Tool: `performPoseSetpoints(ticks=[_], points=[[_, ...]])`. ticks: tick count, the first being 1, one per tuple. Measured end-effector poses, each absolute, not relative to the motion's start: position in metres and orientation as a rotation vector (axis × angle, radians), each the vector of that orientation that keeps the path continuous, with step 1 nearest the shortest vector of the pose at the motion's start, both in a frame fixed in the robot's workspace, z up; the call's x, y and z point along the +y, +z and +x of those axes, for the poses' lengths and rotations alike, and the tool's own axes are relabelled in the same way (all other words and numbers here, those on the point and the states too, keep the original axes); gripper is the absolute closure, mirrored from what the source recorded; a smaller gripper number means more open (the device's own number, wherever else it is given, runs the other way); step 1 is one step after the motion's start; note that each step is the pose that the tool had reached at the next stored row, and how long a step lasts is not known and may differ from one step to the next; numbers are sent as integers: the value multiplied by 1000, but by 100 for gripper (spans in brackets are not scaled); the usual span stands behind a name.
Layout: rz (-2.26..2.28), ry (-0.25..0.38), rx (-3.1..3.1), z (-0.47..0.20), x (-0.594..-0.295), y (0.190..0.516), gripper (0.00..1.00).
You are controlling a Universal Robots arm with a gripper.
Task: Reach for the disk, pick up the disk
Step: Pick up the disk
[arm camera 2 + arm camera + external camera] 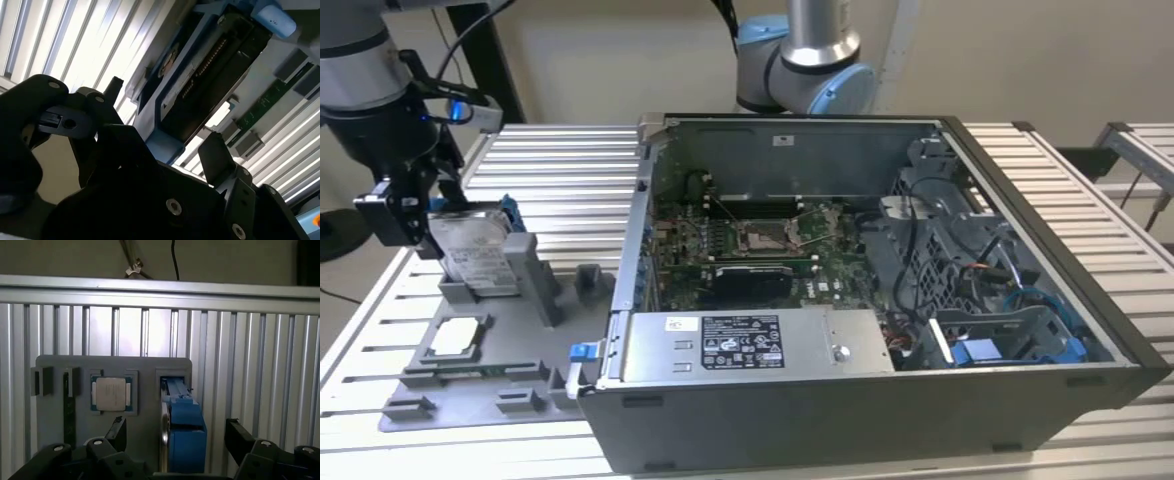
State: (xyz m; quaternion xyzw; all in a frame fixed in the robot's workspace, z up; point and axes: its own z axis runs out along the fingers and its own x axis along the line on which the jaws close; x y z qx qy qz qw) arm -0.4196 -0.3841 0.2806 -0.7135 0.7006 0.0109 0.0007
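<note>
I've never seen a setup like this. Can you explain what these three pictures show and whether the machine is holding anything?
It is a robot arm working at a slatted metal table. The exterior view comes from a camera off the arm; both wrist views come from cameras riding on the arm, looking past its gripper. On the table sit an open computer case and a grey holder tray. The tray carries a small square chip and the disk, a silver drive in a blue frame, standing on edge. The gripper's fingers are open, one on each side of the disk. Nothing is held yet.
</note>
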Motion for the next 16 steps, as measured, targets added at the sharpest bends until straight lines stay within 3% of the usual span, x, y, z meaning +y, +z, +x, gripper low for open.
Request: performPoseSetpoints(ticks=[16], points=[[-2239,33,2199,-420,-384,274,0]])
